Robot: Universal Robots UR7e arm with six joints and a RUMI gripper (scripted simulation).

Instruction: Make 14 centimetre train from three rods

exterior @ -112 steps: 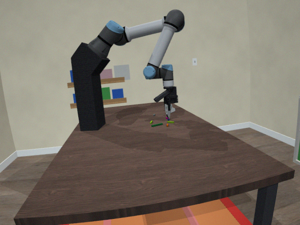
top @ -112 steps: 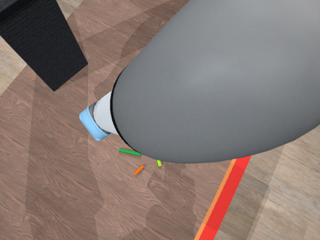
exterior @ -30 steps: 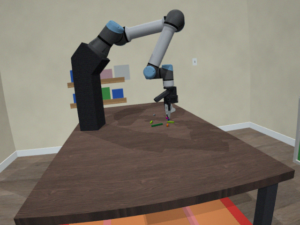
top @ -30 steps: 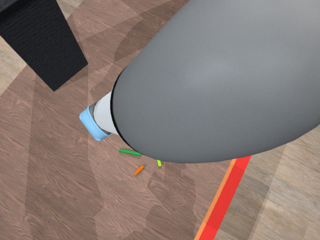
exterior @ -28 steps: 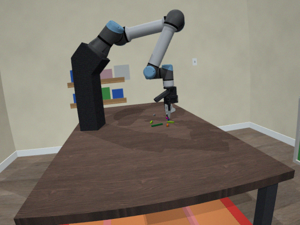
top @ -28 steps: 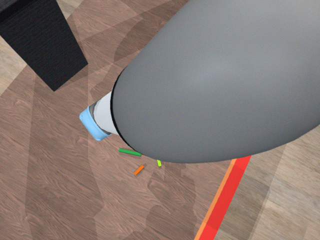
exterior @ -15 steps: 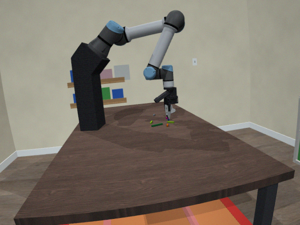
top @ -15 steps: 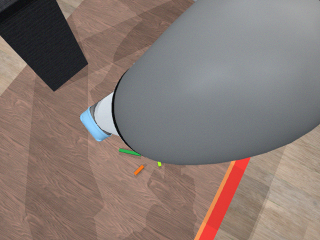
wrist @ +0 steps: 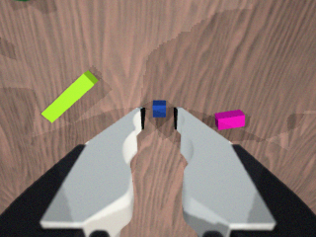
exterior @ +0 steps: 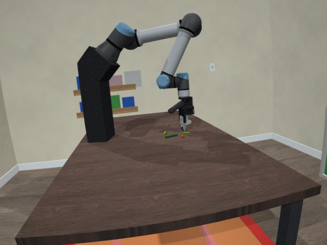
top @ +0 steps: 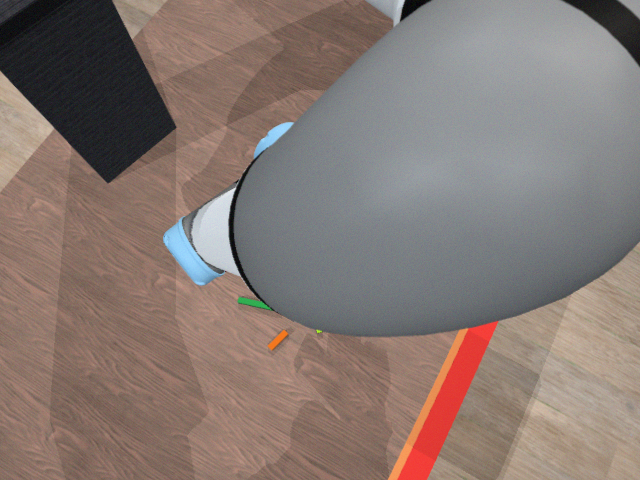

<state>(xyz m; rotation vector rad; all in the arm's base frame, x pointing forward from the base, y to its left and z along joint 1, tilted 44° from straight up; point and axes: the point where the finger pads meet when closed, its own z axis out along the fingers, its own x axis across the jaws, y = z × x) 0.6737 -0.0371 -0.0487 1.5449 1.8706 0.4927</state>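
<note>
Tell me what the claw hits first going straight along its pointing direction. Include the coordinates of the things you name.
Probably the small blue rod (wrist: pixel 159 109), which shows between the fingertips of the claw (exterior: pixel 184 130) (wrist: pixel 159 109); remaining height is unclear.

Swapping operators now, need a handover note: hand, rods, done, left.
Hand: open a little, blue rod in line with the gap between the fingertips, not gripped.
Rods: in the wrist view, magenta right of blue, a lime rod left. Exterior view: green, orange, second lime and a small greyish one further back.
Done: no train visible.
Left: all of it. Blue, lime and green would add up to 14; looks like blue is next, but that's my guess. Keep unused rods a rod's width clear.
</note>
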